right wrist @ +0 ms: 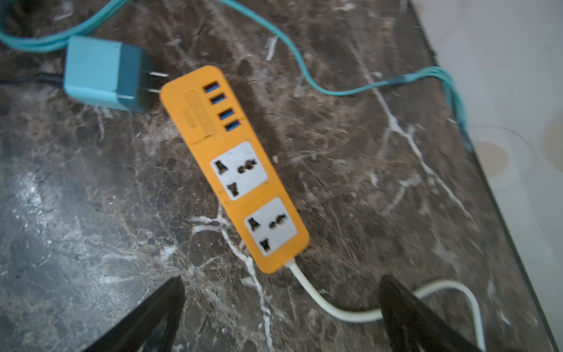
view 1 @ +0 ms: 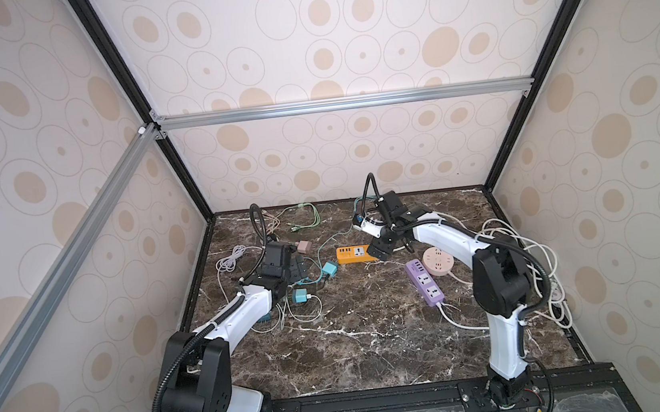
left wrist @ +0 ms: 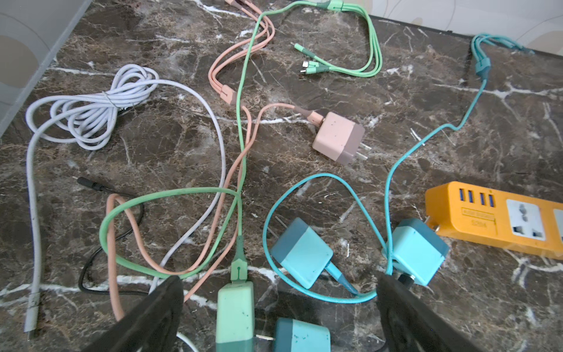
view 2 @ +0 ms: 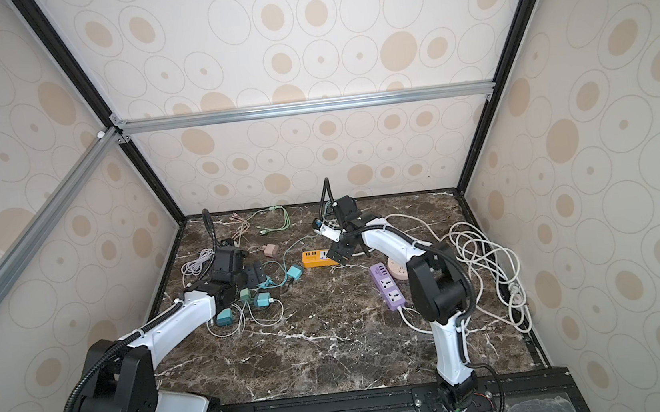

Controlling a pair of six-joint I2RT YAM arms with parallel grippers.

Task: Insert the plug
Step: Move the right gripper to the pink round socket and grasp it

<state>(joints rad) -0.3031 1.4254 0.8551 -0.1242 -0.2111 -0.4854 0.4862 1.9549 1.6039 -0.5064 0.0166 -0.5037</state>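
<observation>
Plug [right wrist: 100,73] beside orange strip [right wrist: 234,166] (prongs bare)

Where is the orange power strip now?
In both top views the orange power strip lies flat on the marble table, mid-back, near the right gripper, a teal charger beside its USB end.

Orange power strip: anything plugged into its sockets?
No. Both sockets of the orange power strip show bare holes; the teal plug lies beside it, prongs out.

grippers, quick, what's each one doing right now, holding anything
Left gripper: open, holding nothing.
Right gripper: open, holding nothing, near the orange power strip.
</observation>
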